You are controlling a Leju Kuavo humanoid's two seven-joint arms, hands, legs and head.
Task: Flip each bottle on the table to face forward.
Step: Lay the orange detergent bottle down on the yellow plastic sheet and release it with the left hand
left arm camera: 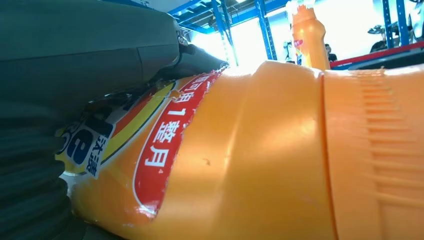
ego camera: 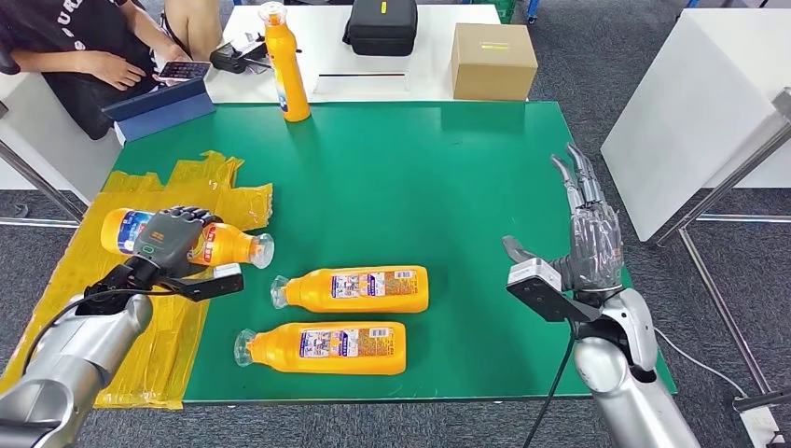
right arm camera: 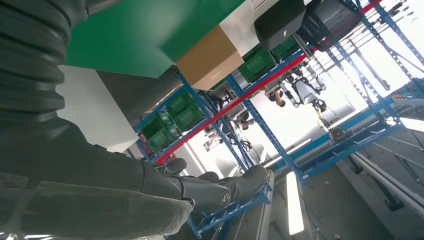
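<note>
My left hand [ego camera: 173, 238] grips an orange bottle [ego camera: 228, 245] sideways in the air above the left side of the green mat [ego camera: 420, 177], its neck pointing right. The left wrist view shows that bottle [left arm camera: 260, 165] close up, with my dark fingers [left arm camera: 90, 45] wrapped over its label. Two more orange bottles lie on their sides near the mat's front, one [ego camera: 354, 289] behind the other [ego camera: 326, 348], necks to the left. Another orange bottle [ego camera: 285, 65] stands upright at the mat's far edge. My right hand [ego camera: 588, 233] hovers open over the mat's right edge, fingers straight.
Crumpled yellow plastic [ego camera: 140, 308] covers the table's left side under my left arm. Behind the mat stand a cardboard box [ego camera: 492, 61] and a black case [ego camera: 381, 26]. A seated person [ego camera: 103, 56] holds a phone at the far left. A white table [ego camera: 690, 103] is to the right.
</note>
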